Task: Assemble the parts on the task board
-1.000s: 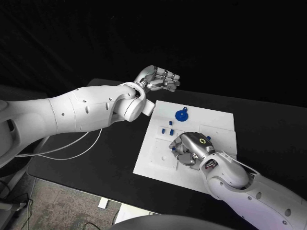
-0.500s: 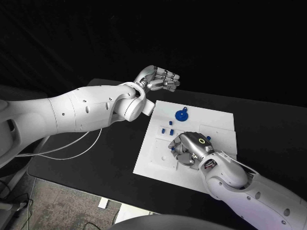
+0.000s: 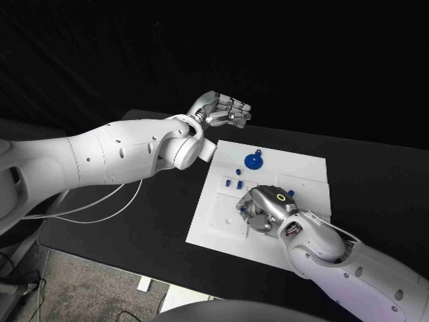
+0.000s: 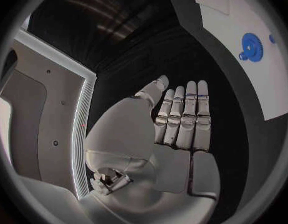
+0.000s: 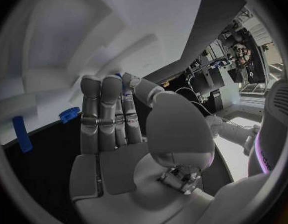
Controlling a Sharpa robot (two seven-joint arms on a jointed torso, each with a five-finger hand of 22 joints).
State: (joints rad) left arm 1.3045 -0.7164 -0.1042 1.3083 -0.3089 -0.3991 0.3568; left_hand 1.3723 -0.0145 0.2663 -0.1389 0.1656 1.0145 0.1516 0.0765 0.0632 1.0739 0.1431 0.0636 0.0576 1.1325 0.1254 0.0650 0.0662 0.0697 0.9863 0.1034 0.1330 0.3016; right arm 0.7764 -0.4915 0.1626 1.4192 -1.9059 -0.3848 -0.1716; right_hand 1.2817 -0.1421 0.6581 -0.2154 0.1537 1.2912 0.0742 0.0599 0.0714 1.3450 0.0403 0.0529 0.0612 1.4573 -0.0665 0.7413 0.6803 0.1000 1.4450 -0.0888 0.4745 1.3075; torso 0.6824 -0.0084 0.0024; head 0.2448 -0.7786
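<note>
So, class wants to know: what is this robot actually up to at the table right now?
It is assembling small blue parts on the white task board. The right hand is down on the board's near part, and seems to pinch a small blue piece at its fingertips. The left hand hangs above the table beyond the board's far corner, holding nothing. A blue gear and a few blue pegs lie on the board.

The task board point(image 3: 306, 168) lies at the centre of the desk point(image 3: 127, 221). The gear point(image 3: 254, 161) sits on its far portion. The right hand point(image 3: 265, 209) is over its near portion; the left hand point(image 3: 224, 111) is beyond its far-left corner.
</note>
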